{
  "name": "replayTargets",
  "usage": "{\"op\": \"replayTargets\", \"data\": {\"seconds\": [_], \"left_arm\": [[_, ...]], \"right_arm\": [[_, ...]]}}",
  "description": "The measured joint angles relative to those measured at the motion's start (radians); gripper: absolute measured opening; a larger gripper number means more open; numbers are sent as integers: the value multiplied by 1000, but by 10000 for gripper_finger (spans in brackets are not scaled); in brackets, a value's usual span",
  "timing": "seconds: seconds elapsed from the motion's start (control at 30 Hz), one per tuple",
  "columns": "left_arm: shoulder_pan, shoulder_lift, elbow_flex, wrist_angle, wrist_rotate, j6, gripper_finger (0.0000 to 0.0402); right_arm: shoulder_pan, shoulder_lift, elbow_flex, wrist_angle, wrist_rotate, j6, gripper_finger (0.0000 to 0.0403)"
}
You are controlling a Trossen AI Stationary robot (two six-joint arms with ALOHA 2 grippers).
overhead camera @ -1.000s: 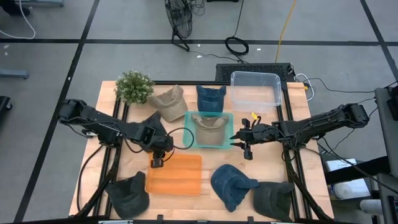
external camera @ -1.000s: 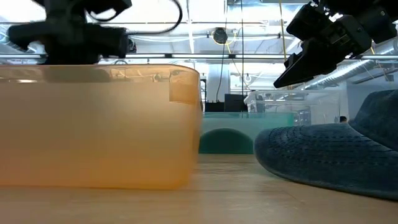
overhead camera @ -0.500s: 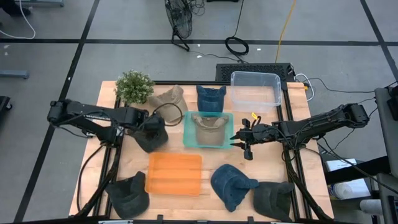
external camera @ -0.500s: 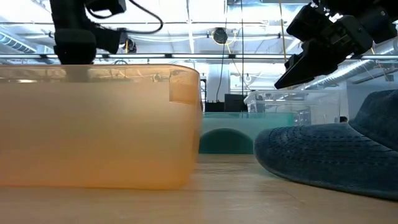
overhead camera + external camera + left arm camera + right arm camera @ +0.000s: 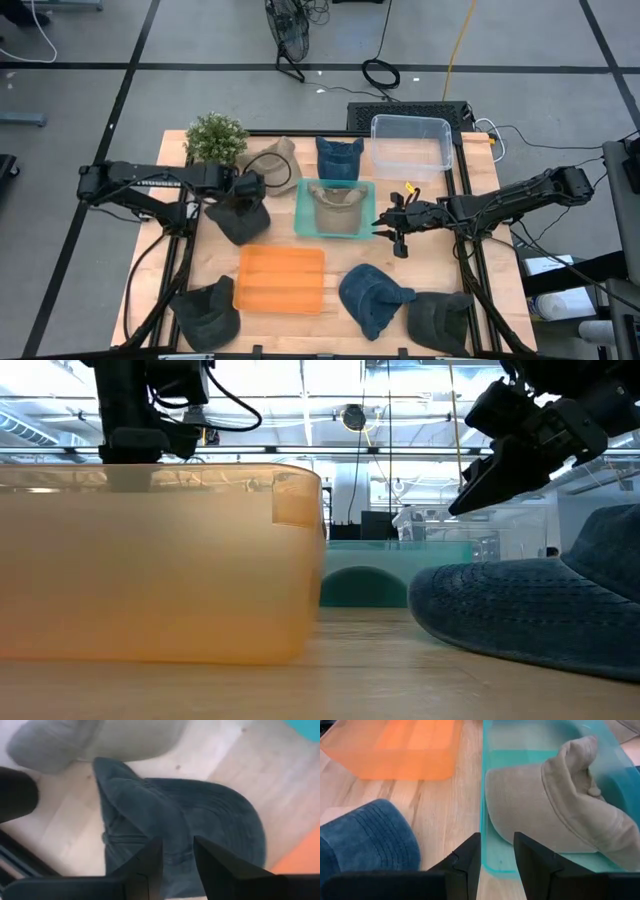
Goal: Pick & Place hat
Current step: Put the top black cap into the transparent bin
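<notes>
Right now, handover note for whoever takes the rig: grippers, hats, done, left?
Left gripper: over the dark hat left of the teal bin, fingers slightly apart, not gripping.
Right gripper: waits at the teal bin's right edge, fingers slightly apart, empty.
Done: beige hat in the teal bin.
Left: orange bin and clear bin hold nothing; other hats lie on the table.

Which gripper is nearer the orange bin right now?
Left. The left gripper hovers over a dark hat just beyond the orange bin's far-left corner; the right gripper sits farther off, beside the teal bin.
</notes>
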Motion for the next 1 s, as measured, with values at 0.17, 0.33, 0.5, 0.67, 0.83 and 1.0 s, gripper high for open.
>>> {"op": "replayTargets", "data": {"seconds": [0.17, 0.33, 0.5, 0.67, 0.83, 1.0], "left_arm": [[37, 0, -50, 0, 24, -25, 120], [61, 0, -115, 9, 83, -62, 128], [62, 0, -156, 33, 97, -89, 164], [62, 0, -164, 51, 143, -90, 211], [62, 0, -164, 50, 184, -92, 242], [62, 0, -164, 50, 180, -91, 235]], "right_arm": [[0, 0, 0, 1, 0, 5, 105], [0, 0, 0, 1, 0, 2, 104], [0, 0, 0, 1, 0, -23, 104], [0, 0, -1, 1, 0, -63, 104], [0, 0, -1, 1, 2, -92, 105], [0, 0, -1, 1, 2, -100, 105]]}}
